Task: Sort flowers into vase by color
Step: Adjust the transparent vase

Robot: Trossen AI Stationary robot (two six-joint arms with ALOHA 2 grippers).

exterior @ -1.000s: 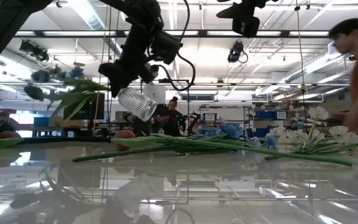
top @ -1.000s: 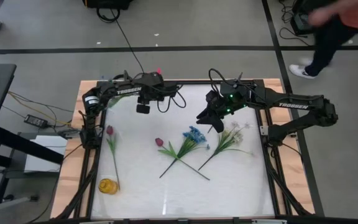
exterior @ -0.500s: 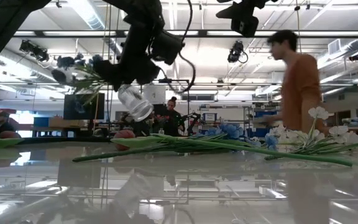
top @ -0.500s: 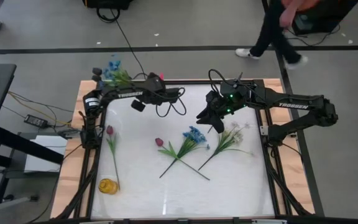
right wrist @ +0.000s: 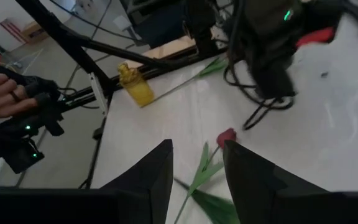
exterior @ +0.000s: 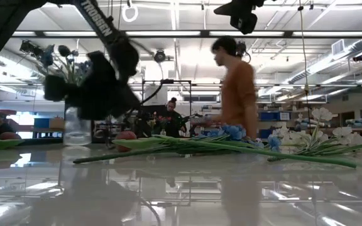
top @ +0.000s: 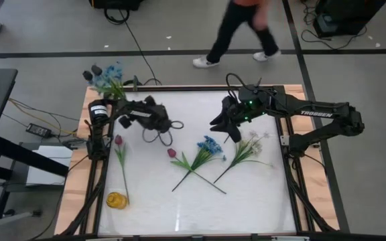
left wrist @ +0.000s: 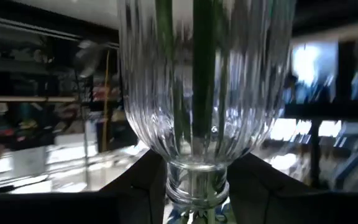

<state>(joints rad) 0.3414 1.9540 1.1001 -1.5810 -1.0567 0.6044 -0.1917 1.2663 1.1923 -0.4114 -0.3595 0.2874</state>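
Observation:
A clear ribbed glass vase (exterior: 77, 129) holding blue flowers and dark buds (exterior: 58, 56) stands upright at the table's far left, with my left gripper (top: 129, 122) shut on it. On the table lie a pink tulip (top: 119, 141), a second pink bud (top: 171, 152), a blue flower (top: 210, 144) and a white spray (top: 252, 144). My right gripper (right wrist: 197, 180) hangs open high above the second pink bud (right wrist: 227, 137), with nothing between its fingers. My left gripper pinches the vase's narrow neck (left wrist: 194, 177) between its two fingers (left wrist: 145, 183), one on each side, coming in nearly level from the table's right. The vase stands upright in the hold, blooms up. Whether its base rests on the table I cannot tell.
A yellow vase (top: 116, 199) lies near the left front, beside the end of the first tulip's stem. Loose black cable (top: 158, 136) hangs under the left arm. A person (exterior: 237, 88) walks behind the table's far edge. A hand (right wrist: 5, 93) shows beyond the front edge.
My left gripper has come down and toward the table's near-left, rolling its wrist. The glass vase, tilted in the air before, now stands upright low at the far left, its blooms swung up and outward. The person has walked leftward behind the table.

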